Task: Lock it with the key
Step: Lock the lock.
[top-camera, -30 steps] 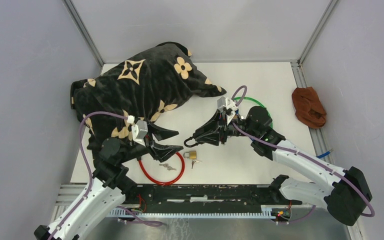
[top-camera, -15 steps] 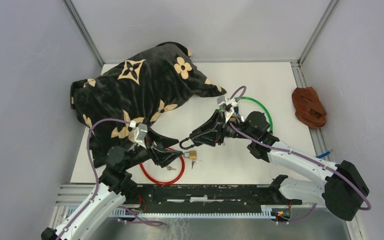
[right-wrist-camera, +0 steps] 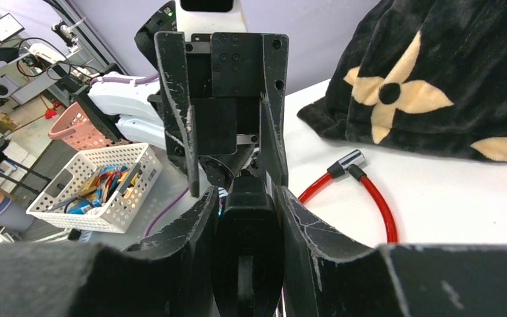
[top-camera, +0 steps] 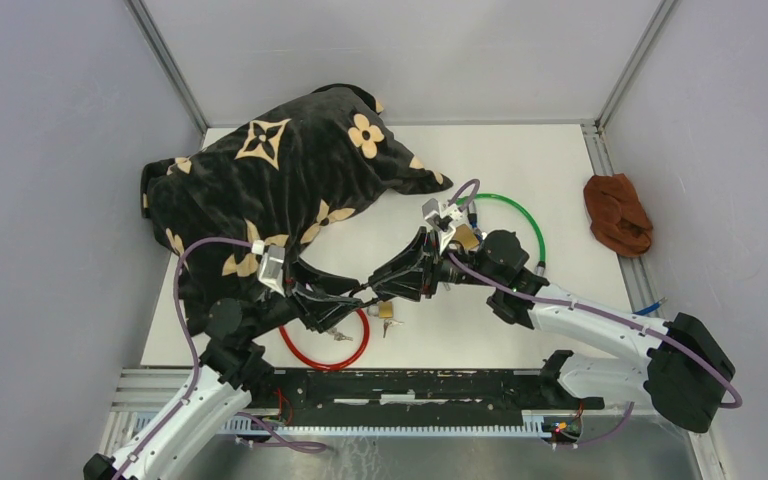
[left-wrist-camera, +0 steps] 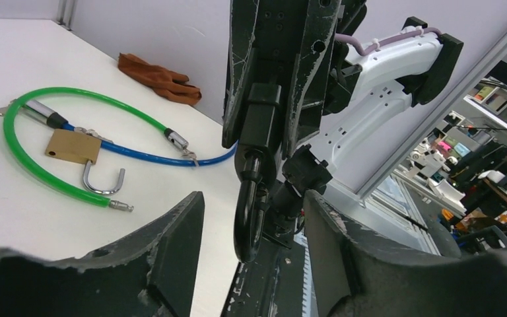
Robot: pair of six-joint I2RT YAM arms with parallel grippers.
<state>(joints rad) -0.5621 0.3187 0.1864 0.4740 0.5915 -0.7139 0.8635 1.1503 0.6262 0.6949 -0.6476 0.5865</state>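
Overhead looks down; wrist cameras face each other, close — both see padlock.

No legible text, label, brand or number on anything visible.

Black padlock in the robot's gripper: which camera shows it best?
Left wrist view: the black padlock shows both its body, clamped in the right gripper, and its curved shackle hanging below. The right wrist view shows only its body. In the top view it is nearly hidden in the right gripper.
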